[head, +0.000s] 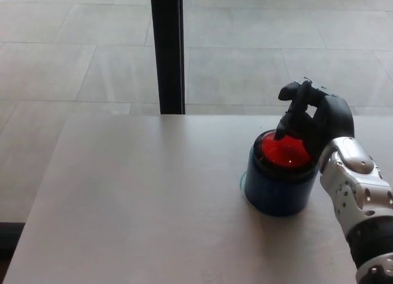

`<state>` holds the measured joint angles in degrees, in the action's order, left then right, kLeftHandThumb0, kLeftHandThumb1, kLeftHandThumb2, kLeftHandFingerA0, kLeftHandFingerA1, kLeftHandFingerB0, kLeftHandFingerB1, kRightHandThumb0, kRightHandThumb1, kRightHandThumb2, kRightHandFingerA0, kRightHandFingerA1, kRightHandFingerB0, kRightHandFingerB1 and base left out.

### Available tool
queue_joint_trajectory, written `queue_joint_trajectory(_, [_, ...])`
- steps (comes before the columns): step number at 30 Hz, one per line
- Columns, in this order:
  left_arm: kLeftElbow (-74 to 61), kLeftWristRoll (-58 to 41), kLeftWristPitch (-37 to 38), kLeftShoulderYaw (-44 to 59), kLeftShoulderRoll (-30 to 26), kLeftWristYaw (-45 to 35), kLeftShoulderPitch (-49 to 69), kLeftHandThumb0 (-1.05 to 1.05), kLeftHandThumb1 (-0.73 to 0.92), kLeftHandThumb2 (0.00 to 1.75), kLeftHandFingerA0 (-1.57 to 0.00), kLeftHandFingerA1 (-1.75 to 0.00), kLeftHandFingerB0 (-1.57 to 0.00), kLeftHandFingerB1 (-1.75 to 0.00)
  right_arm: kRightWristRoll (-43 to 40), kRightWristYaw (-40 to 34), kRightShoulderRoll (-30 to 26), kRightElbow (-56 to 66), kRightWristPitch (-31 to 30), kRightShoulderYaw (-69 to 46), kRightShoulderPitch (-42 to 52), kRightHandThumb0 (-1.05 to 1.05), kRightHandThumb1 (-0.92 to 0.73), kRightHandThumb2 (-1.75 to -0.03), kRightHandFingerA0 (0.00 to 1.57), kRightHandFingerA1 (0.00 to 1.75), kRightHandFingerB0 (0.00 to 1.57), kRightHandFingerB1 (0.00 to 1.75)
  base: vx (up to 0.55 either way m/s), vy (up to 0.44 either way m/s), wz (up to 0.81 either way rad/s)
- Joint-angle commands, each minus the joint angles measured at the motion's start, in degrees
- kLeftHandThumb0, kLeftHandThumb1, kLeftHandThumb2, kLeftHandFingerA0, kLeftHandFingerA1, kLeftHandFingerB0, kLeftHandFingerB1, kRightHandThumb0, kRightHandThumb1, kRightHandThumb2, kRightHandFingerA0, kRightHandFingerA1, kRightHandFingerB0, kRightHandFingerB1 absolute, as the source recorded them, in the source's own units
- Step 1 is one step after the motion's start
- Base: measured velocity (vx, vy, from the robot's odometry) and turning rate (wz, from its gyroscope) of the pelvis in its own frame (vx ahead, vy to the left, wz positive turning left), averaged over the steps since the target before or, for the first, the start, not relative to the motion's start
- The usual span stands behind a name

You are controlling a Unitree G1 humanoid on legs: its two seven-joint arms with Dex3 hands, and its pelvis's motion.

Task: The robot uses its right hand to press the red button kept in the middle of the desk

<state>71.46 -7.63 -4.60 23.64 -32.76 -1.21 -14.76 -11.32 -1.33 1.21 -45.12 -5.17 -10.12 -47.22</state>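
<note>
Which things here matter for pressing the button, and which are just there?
Part of the job:
right hand
red button on its blue base
desk

Just there:
black post
tiled floor

Views: we have one only, the head view, so no part of the scene is shared between two.
Position: we look from above the near edge of the desk, which fills the lower half of our picture.
Direction: we face forward and steeply down, across the desk to the tiled floor beyond its far edge.
Landmark ahead: a dark upright post rises from behind the far edge, left of centre.
Nearness: we sit close; the right hand and its silver forearm enter from lower right, near the red button.
Framing: the desk's left edge shows, its right edge is cut off.
</note>
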Motion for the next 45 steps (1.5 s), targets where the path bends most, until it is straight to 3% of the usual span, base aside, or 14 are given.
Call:
queue_joint_trajectory(1, [0.6,-0.6,-0.8,0.3,-1.3,0.9,-0.5,-0.77,0.92,1.27,-0.56,-1.0,-0.35,-0.82,2.5,-1.0,-2.7,-3.0,-5.5,1.5,1.2,-0.2,-0.49,-1.29,0.98,1.75,0.74,1.63,0.0,0.0,0.0])
queue_joint_trajectory(9, [-0.2,-0.4,-0.9,-0.1,-1.6,0.5,-0.2,-0.75,0.92,1.31,-0.56,-0.99,-0.32,-0.79,1.4,-0.3,-7.6,-1.1,-8.9,0.3,-5.8,-0.25,-0.49,-1.27,0.92,1.75,0.72,1.57,0.0,0.0,0.0])
queue_joint_trajectory(10, [-0.3,-0.4,-1.0,-0.1,-1.6,0.5,-0.2,-0.74,0.92,1.23,-0.45,-1.21,-0.24,-0.9,1.5,-0.2,-8.2,-0.9,-9.3,0.4,-6.7,-0.24,-0.48,-1.28,0.94,1.75,0.75,1.57,0.0,0.0,0.0])
queue_joint_trajectory(11, [-0.2,-0.2,-1.0,-0.3,-1.6,0.8,-0.4,-0.75,0.92,1.33,-0.58,-1.0,-0.3,-0.78,1.6,0.3,-9.4,-0.9,-9.8,0.2,-8.8,-0.23,-0.45,-1.32,0.94,1.75,0.76,1.58,0.0,0.0,0.0])
queue_joint_trajectory(12, [-0.2,-0.2,-1.1,-0.4,-1.6,0.9,-0.4,-0.75,0.92,1.33,-0.58,-1.0,-0.31,-0.79,1.4,0.8,-9.9,-1.0,-9.7,0.1,-9.6,-0.23,-0.46,-1.32,0.95,1.75,0.76,1.61,0.0,0.0,0.0])
queue_joint_trajectory(13, [-0.2,-0.1,-1.1,-0.4,-1.6,0.8,-0.3,-0.76,0.92,1.33,-0.54,-0.97,-0.3,-0.78,1.1,1.5,-10.8,-1.2,-9.7,-0.3,-11.1,-0.3,-0.58,-1.13,0.96,1.75,0.79,1.59,0.0,0.0,0.0])
queue_joint_trajectory(17, [0.4,-0.3,-0.9,-0.4,-1.7,0.7,-0.1,-0.75,0.92,1.3,-0.57,-0.99,-0.31,-0.79,0.0,3.6,-13.7,-1.3,-9.7,-1.7,-15.2,-0.24,-0.62,-1.1,0.94,1.75,0.76,1.52,0.0,0.0,0.0])
queue_joint_trajectory(20, [0.8,-0.4,-0.5,-0.2,-1.6,0.7,0.3,-0.76,0.92,1.27,-0.57,-1.0,-0.32,-0.79,-0.5,3.5,-16.0,-0.3,-11.6,-3.0,-17.7,-0.22,-0.55,-1.25,0.98,1.75,0.77,1.55,0.0,0.0,0.0])
queue_joint_trajectory(24, [0.1,-0.9,-0.4,0.2,-1.6,0.1,1.0,-0.77,0.92,1.32,-0.55,-0.99,-0.27,-0.77,-1.4,5.0,-19.5,0.5,-12.1,-4.8,-19.1,-0.19,-0.54,-1.27,0.98,1.75,0.72,1.61,0.0,0.0,0.0])
queue_joint_trajectory(27, [0.4,-0.8,-0.6,0.4,-1.7,0.4,1.0,-0.76,0.92,1.31,-0.54,-0.99,-0.3,-0.78,-2.1,4.4,-24.7,0.1,-12.9,-7.9,-19.3,-0.18,-0.5,-1.33,0.96,1.75,0.8,1.51,0.0,0.0,0.0])
queue_joint_trajectory(37, [0.4,-0.6,-0.7,0.1,-2.0,0.1,1.0,-0.75,0.92,1.33,-0.52,-0.96,-0.26,-0.76,-3.7,4.7,-39.3,-1.1,-10.8,-18.4,-10.4,-0.13,-0.51,-1.29,0.94,1.75,0.77,1.49,0.0,0.0,0.0])
queue_joint_trajectory(43, [0.0,-0.7,-1.1,0.1,-2.4,0.2,1.1,-0.75,0.92,1.32,-0.53,-0.97,-0.29,-0.77,-4.5,2.1,-43.2,2.7,-8.7,-25.8,0.6,-0.19,-0.35,-1.44,1.1,1.75,0.93,1.51,0.0,0.0,0.0])
queue_joint_trajectory(44, [0.0,-0.8,-1.0,0.3,-2.2,0.4,1.2,-0.75,0.92,1.33,-0.53,-0.97,-0.26,-0.76,-5.5,1.4,-42.9,4.3,-9.3,-27.9,2.6,-0.27,-0.28,-1.41,1.13,1.75,0.9,1.56,0.0,0.0,0.0])
queue_joint_trajectory(45, [0.3,-1.0,-0.6,0.5,-2.1,0.4,1.3,-0.75,0.92,1.32,-0.53,-0.97,-0.25,-0.75,-6.3,-1.5,-42.1,8.2,-11.1,-31.7,7.1,-0.41,-0.44,-1.22,1.17,1.75,0.93,1.57,0.0,0.0,0.0])
